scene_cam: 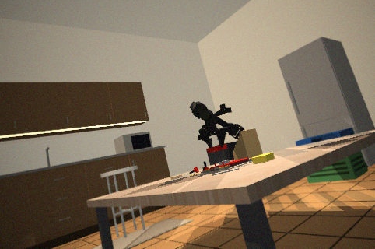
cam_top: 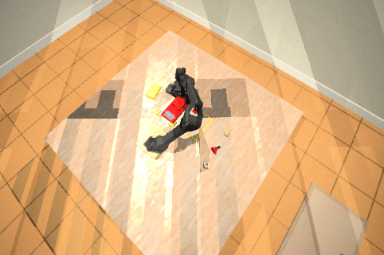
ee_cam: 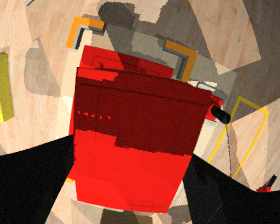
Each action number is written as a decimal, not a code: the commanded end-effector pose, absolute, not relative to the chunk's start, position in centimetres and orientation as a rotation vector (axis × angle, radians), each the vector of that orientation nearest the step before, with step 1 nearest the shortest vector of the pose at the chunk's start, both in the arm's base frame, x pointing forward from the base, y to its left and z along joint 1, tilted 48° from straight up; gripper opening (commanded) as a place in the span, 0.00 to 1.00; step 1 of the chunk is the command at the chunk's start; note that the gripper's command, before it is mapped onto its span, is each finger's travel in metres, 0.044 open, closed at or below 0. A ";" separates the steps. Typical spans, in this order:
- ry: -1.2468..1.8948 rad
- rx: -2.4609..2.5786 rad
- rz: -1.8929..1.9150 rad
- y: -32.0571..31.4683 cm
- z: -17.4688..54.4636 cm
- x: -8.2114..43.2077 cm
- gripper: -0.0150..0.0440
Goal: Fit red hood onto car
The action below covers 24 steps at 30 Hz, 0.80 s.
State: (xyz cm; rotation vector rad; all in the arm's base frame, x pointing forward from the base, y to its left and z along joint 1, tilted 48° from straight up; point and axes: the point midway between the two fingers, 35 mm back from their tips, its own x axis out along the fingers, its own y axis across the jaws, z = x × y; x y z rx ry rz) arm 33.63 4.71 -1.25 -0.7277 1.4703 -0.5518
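My gripper (scene_cam: 216,145) (ee_cam: 131,149) is shut on the red hood (scene_cam: 217,149) (ee_cam: 136,175), with one black finger on each side. The hood is held above the table, with its flat roof toward the wrist camera. The red chassis (cam_top: 175,108) (scene_cam: 241,160) (ee_cam: 128,62) sits in the jig, whose orange corner brackets (ee_cam: 89,23) (ee_cam: 188,59) show in the wrist view. There the hood overlaps most of the chassis, and only a strip of red deck shows past its far edge. The engine block, most pegs and the hood's corner holes are hidden; the remaining gap is unclear.
A yellow block (cam_top: 153,91) (scene_cam: 263,157) (ee_cam: 0,90) lies beside the jig. A tall tan box (scene_cam: 249,144) stands near the arm. A yellow outline (cam_top: 205,128) (ee_cam: 253,105), a red and black piece (cam_top: 215,150) (ee_cam: 264,189), a grey ring (cam_top: 206,165) and a wooden strip (cam_top: 228,131) lie on the other side.
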 end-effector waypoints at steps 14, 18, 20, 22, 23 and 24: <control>1.432 -0.642 -0.638 4.9 -4.0 33.5 0.25; 1.431 -0.643 -0.638 3.3 -5.6 33.6 0.25; 1.431 -0.643 -0.639 2.7 -6.3 33.6 0.25; 1.431 -0.643 -0.639 2.4 -6.5 33.7 0.25; 1.431 -0.643 -0.639 2.4 -6.6 33.7 0.25; 1.431 -0.643 -0.639 2.5 -6.6 33.7 0.25</control>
